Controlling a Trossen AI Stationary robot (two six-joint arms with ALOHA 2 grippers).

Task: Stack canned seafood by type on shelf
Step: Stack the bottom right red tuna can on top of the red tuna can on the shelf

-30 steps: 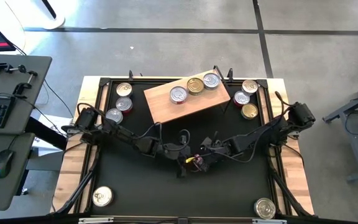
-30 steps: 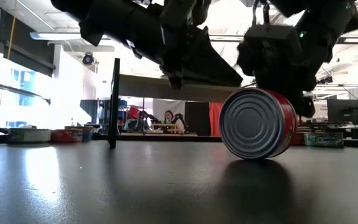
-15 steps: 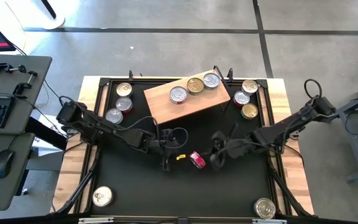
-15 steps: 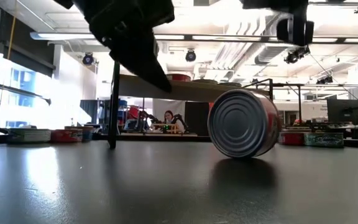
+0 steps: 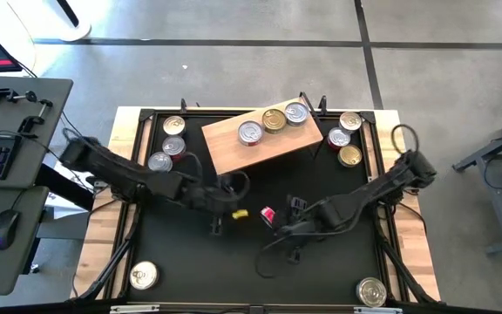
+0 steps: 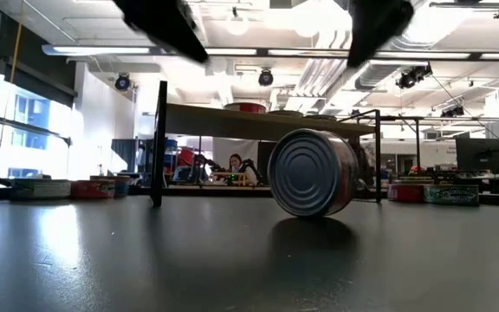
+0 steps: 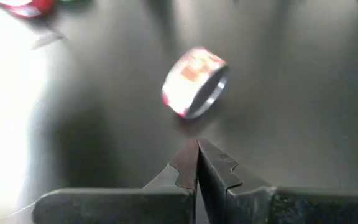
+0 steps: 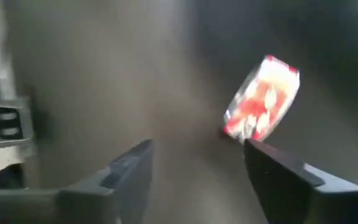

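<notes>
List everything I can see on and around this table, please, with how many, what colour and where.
Shelf: one, light-brown wooden block, at the table's back middle.
Cans on the shelf: three in a row, silver, gold, silver lids.
Cans at back left: three, gold and silver lids, some red sides.
Cans at back right: three, silver and gold lids.
Corner cans: two, one at each front corner, the other at the right.
Red can: one, lying on its side mid-table, apart from both grippers.
Table: one, black top, pale wood edges.
Desk: one, grey, with keyboard and mouse, left of the table.
Left gripper: shut, near the red can.
Right gripper: open, beside the red can.
</notes>
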